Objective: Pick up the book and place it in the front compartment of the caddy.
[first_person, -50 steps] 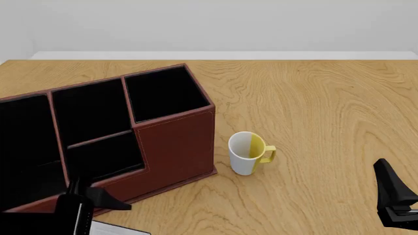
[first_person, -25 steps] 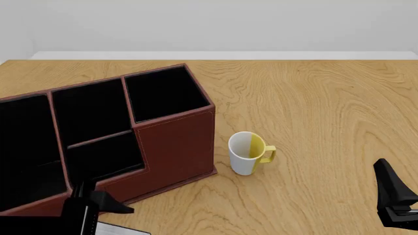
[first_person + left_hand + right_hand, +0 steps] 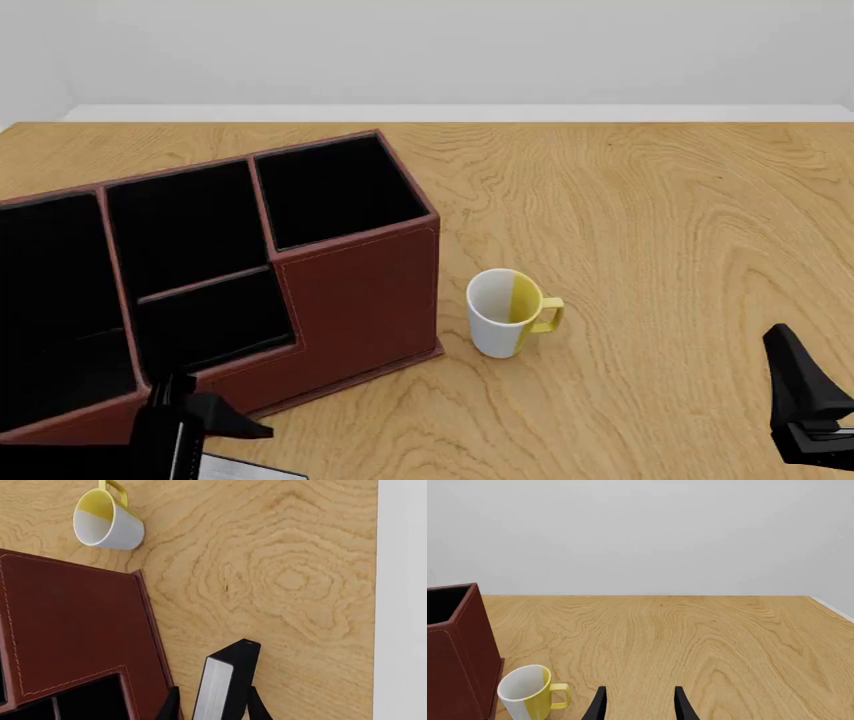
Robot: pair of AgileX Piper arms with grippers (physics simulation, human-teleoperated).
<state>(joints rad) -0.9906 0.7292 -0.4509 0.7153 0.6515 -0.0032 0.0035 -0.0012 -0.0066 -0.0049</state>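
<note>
Where the front view's near-left corner cuts off, the left pincer point(image 3: 180, 425) sits low against the near wall of the caddy point(image 3: 354, 290), and in its own wrist view point(image 3: 212, 707) its two dark fingers are open around the book point(image 3: 223, 682), which stands between them on edge with its pale page side and dark cover showing. In the front view only a thin grey sliver of the book point(image 3: 247, 467) shows at the bottom edge, just right of that pincer, so the book stands at the near-left, just outside the caddy's low front compartment and not inside it. The caddy is a reddish-brown box with pale stitching and black compartments, filling the left half of the wooden counter point(image 3: 641, 220). Just right of its near-right corner stands a white-and-yellow mug point(image 3: 510, 312), upright, handle turned to the right, near the caddy but not touching it. At the near-right edge the right pincer point(image 3: 801, 400) hangs above bare wood, well apart from the mug; its wrist view point(image 3: 639, 705) shows the fingers spread with nothing between them.
</note>
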